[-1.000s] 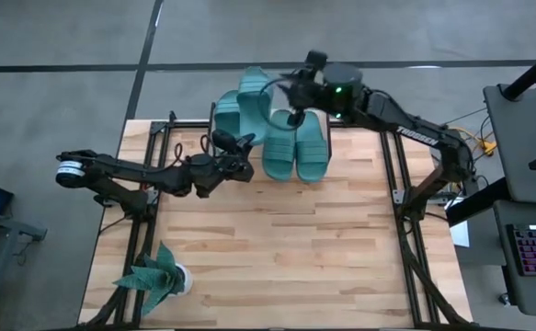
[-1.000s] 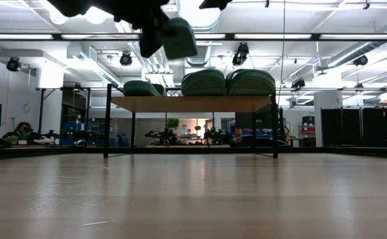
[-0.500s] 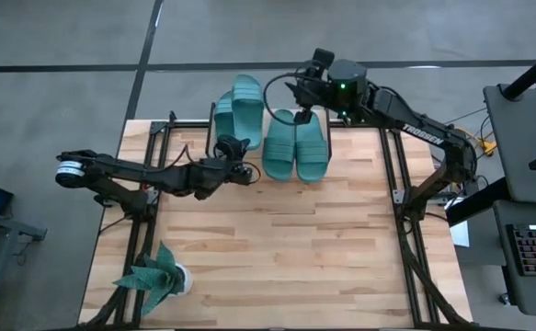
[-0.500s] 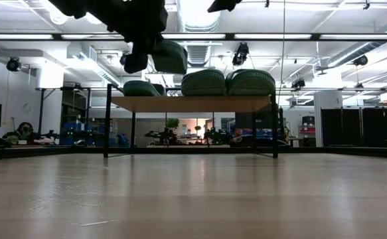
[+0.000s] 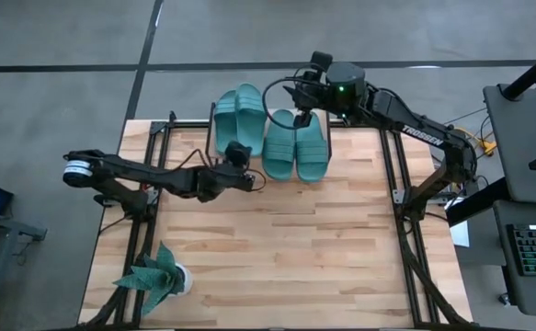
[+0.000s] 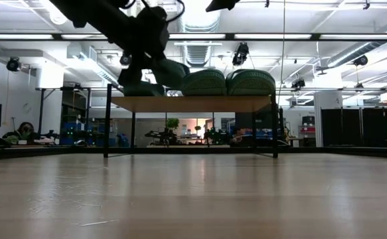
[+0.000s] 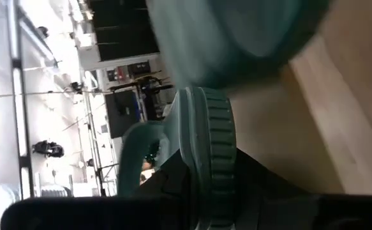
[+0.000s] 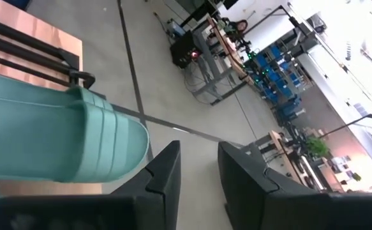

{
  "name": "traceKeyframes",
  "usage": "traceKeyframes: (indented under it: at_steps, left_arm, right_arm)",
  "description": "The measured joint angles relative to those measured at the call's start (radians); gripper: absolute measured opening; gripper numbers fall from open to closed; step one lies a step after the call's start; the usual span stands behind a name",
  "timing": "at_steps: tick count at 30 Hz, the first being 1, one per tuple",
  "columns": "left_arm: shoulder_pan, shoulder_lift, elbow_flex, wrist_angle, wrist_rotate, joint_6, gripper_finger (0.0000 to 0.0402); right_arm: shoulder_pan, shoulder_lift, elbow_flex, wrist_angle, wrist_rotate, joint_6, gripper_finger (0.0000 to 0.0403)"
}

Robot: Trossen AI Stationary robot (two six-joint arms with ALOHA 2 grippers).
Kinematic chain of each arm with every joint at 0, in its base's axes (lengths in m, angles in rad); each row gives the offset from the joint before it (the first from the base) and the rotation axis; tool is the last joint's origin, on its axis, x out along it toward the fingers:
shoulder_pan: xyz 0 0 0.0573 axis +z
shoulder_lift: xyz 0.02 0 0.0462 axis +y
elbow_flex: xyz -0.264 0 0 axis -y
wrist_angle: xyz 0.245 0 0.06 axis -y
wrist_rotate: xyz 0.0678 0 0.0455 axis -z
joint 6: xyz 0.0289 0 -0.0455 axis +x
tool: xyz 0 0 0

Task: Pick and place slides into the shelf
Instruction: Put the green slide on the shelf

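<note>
Four teal slides show on or over the shelf [image 5: 214,138] at the table's far edge. Two lie side by side on its right half [image 5: 295,145], and one lies at its left end [image 5: 224,118]. The fourth slide [image 5: 248,108] is between them, held by my left gripper [image 5: 239,154], which is shut on it. In the low view this slide [image 6: 168,71] is tilted just above the shelf plank [image 6: 193,103]. My right gripper [image 5: 301,92] hovers open over the shelf's far edge, touching nothing. My left gripper pinches the fourth slide's sole rim [image 7: 208,150] at its near end between the two fingers. The fingers come roughly level from the table's near-left side. The slide is tilted over the shelf top; whether its far end touches the plank I cannot tell.
A teal plant in a white pot [image 5: 154,277] stands at the table's near-left corner. Bare wooden tabletop [image 5: 277,239] stretches between the shelf and the near edge. Black frame rails [image 5: 398,175] run along both table sides.
My left gripper has moved down and toward the near edge, carrying the fourth slide. The slide has come from high and steeply tipped above the shelf to low and nearly flat between the other slides.
</note>
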Motion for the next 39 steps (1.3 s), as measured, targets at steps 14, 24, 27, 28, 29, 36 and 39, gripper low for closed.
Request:
traceKeyframes:
  at_steps: [14,24,27,28,29,36,39]
  left_arm:
    - [0.0,0.086,0.023,-0.007,-0.046,0.003,0.0051]
    - [0.0,0.062,0.024,-0.072,-0.041,0.0,0.0051]
    - [0.0,0.053,0.023,-0.107,-0.023,-0.001,0.0051]
    - [0.0,0.052,0.022,-0.123,-0.018,-0.001,0.0051]
    - [0.0,0.051,0.021,-0.128,-0.013,-0.001,0.0051]
    - [0.003,0.051,0.021,-0.13,0.011,-0.044,0.0051]
    - [0.006,0.05,0.021,-0.129,0.011,-0.069,0.0051]
  right_arm:
    - [0.0,0.0,0.0,-0.005,-0.007,0.001,0.0091]
    - [0.0,0.0,0.0,-0.008,-0.007,0.001,0.0091]
    - [0.0,0.0,0.0,-0.008,-0.007,0.001,0.0087]
    - [0.0,0.0,-0.001,-0.008,-0.007,0.001,0.0086]
    - [0.0,0.0,-0.001,-0.008,-0.007,0.001,0.0086]
    - [0.0,0.0,-0.001,-0.008,-0.007,0.001,0.0091]
    - [0.0,0.0,-0.001,-0.008,-0.007,0.001,0.0088]
